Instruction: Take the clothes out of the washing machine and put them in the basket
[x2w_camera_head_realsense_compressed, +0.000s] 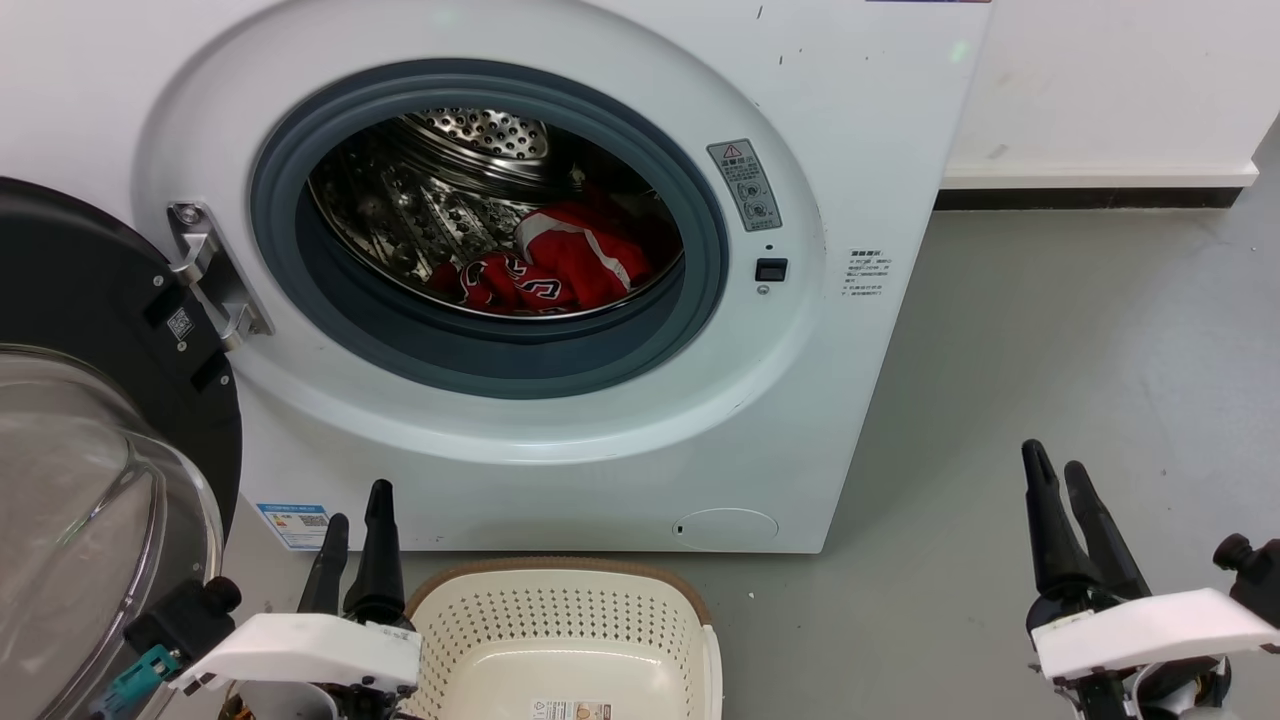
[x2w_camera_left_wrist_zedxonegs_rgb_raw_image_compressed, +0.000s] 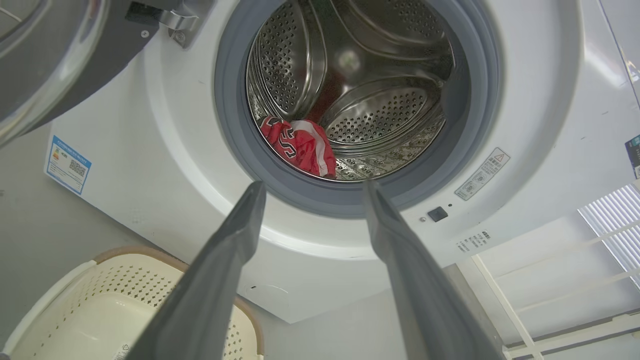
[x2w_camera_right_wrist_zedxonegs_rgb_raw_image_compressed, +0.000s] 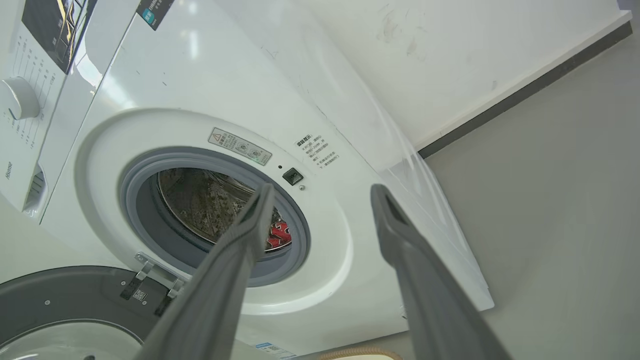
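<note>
The white washing machine (x2w_camera_head_realsense_compressed: 820, 150) stands in front of me with its door (x2w_camera_head_realsense_compressed: 90, 420) swung open to the left. Red clothes (x2w_camera_head_realsense_compressed: 560, 265) with white trim lie at the bottom of the steel drum, also seen as red clothes (x2w_camera_left_wrist_zedxonegs_rgb_raw_image_compressed: 302, 145) and red clothes (x2w_camera_right_wrist_zedxonegs_rgb_raw_image_compressed: 279, 235). The cream basket (x2w_camera_head_realsense_compressed: 565, 605) with a brown rim sits on the floor below the porthole, holding nothing. My left gripper (x2w_camera_head_realsense_compressed: 357, 520) is open beside the basket's left corner. My right gripper (x2w_camera_head_realsense_compressed: 1055, 470) is open over the floor to the right of the machine. Both hold nothing.
The open glass door (x2w_camera_left_wrist_zedxonegs_rgb_raw_image_compressed: 45, 55) juts out at the left, close to my left arm. Grey floor (x2w_camera_head_realsense_compressed: 1080, 350) spreads to the right of the machine, up to a white wall with a dark skirting (x2w_camera_head_realsense_compressed: 1090, 197). A white rack (x2w_camera_left_wrist_zedxonegs_rgb_raw_image_compressed: 575, 280) stands to the right.
</note>
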